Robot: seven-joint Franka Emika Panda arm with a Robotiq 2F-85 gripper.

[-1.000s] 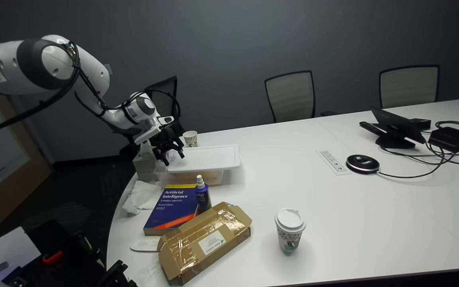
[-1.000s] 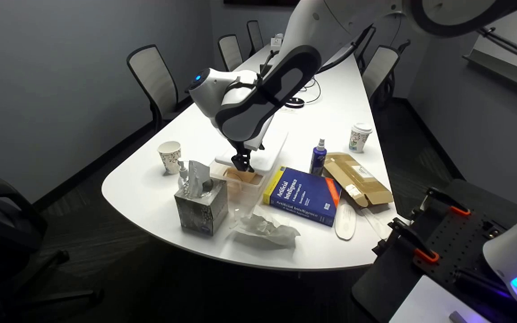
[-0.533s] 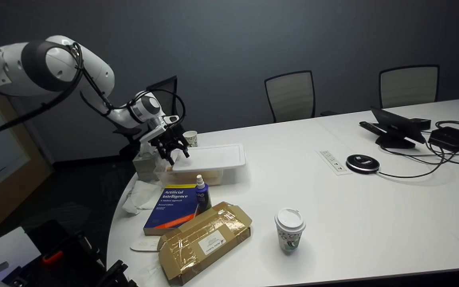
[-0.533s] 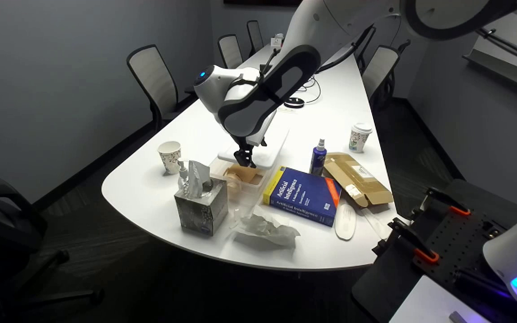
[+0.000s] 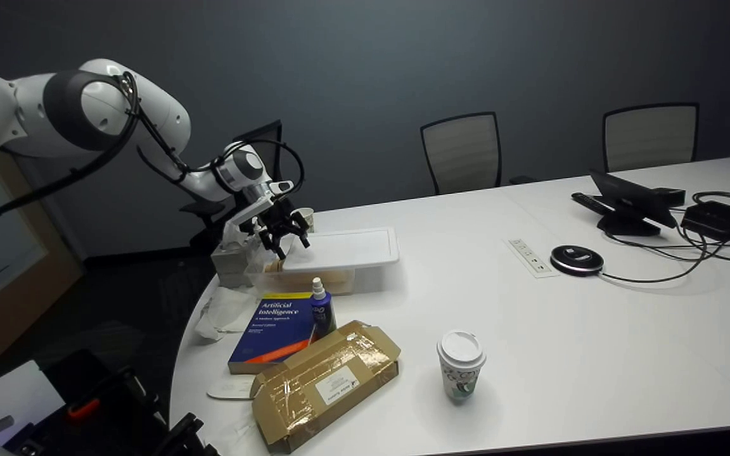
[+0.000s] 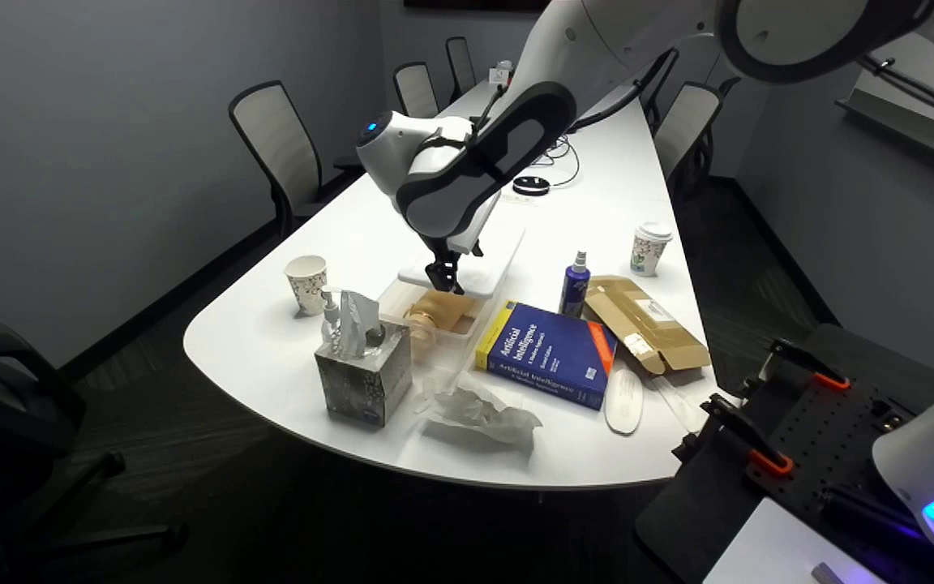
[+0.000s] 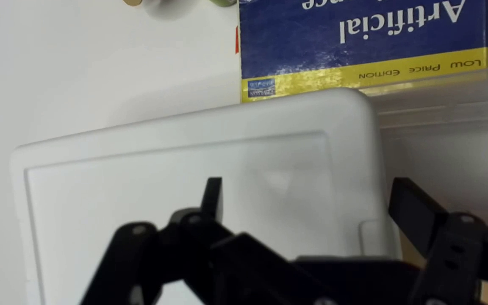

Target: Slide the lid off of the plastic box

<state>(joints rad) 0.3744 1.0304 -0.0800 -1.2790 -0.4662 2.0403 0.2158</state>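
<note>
Now lid has slid farther off box, jaws spread astride lid's end, so task looks partway, not done.

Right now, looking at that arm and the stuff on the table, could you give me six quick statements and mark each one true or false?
1. The gripper is open. True.
2. In the wrist view, an edge of the lid shows between the gripper's fingers. True.
3. The lid covers the whole box. False: part of the box is uncovered.
4. The blue bottle lies on its side. False: the blue bottle stands upright.
5. A lidded cup stands on the table. True.
6. The box is empty. False: something tan is inside.
</note>
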